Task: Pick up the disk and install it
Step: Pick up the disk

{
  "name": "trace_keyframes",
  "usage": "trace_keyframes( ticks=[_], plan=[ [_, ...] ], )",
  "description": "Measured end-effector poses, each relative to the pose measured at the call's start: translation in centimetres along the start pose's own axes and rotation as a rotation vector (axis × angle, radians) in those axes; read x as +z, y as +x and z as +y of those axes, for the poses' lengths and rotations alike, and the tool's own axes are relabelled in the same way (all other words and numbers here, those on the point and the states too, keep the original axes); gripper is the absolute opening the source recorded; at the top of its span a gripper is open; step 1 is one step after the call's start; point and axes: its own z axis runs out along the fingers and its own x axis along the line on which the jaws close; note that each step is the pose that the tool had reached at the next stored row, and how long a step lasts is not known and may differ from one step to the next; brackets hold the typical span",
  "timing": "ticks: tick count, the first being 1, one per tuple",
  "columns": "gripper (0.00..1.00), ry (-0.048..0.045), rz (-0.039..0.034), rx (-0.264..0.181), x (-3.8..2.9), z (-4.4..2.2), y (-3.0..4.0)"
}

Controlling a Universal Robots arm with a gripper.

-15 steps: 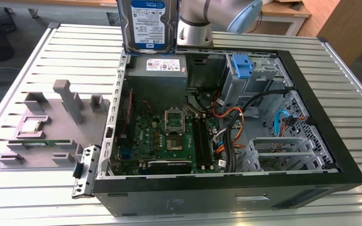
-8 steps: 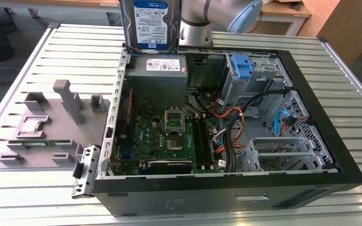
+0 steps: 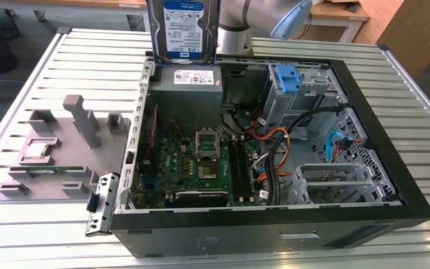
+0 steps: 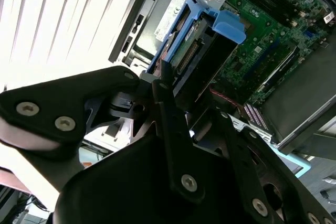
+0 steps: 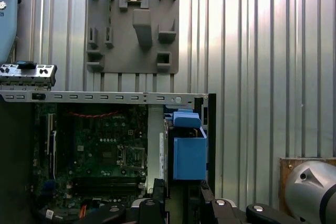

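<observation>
- Jaws clamp the disk (image 3: 183, 28), which is upright with its label showing in the exterior view.
- It hangs above the case's (image 3: 260, 232) power supply (image 3: 188, 84), near the tabletop (image 3: 88, 56) edge by the arm (image 3: 256, 22).

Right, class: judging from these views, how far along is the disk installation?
Done: the disk is picked up, upright in the air over the edge of the open computer case. In hand: the tool is clamped on it in the second wrist view. Left: the install; the disk sits in no bay yet.
</observation>
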Motion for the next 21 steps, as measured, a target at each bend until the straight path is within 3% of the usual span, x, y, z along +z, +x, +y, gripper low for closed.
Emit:
trace_keyframes(
  ticks=[8, 21],
  plan=[
    [0.35, 0.0001, -0.0001, 0.000, 0.00, -0.69, 0.00],
    [0.35, 0.0000, 0.0000, 0.000, -0.03, -2.36, 0.01]
  ],
)
